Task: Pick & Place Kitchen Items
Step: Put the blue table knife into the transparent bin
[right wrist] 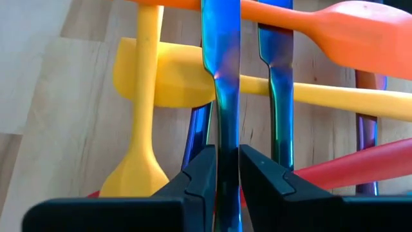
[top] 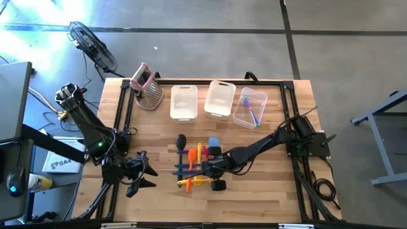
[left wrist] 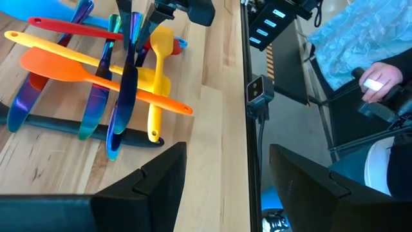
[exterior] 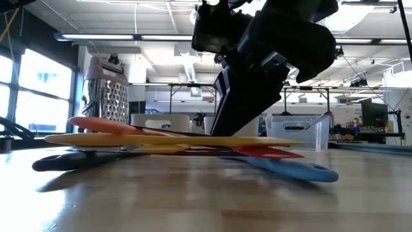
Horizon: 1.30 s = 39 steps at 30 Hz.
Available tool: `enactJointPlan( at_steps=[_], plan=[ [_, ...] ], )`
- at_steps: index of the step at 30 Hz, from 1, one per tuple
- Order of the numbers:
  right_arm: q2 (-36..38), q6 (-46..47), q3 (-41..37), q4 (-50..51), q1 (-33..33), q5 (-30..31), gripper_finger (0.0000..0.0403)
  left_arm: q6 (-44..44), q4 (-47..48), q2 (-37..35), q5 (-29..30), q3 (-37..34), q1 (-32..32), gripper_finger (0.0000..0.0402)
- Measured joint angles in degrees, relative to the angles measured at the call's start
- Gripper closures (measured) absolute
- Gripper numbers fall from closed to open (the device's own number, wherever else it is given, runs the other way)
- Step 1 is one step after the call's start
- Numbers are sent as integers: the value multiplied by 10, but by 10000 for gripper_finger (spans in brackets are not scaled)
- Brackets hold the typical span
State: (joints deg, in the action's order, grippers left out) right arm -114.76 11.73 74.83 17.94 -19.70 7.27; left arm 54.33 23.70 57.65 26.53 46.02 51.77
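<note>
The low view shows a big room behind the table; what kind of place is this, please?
Probably a workshop or robotics lab, not a home kitchen: a wooden table on bare concrete, open ceiling with strip lights, and further workbenches with monitors behind.

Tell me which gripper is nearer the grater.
Left. The left gripper waits at the table's near-left, below the grater. The right gripper is farther, at the utensil pile, closed on an iridescent utensil.
</note>
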Motion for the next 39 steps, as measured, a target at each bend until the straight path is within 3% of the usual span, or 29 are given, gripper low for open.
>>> enactJointPlan(
  at_steps=[39],
  plan=[
    [0, -26, 0, -1, 14, -24, 328, 15, 0, 0, 2, 0, 0, 185]
  ],
)
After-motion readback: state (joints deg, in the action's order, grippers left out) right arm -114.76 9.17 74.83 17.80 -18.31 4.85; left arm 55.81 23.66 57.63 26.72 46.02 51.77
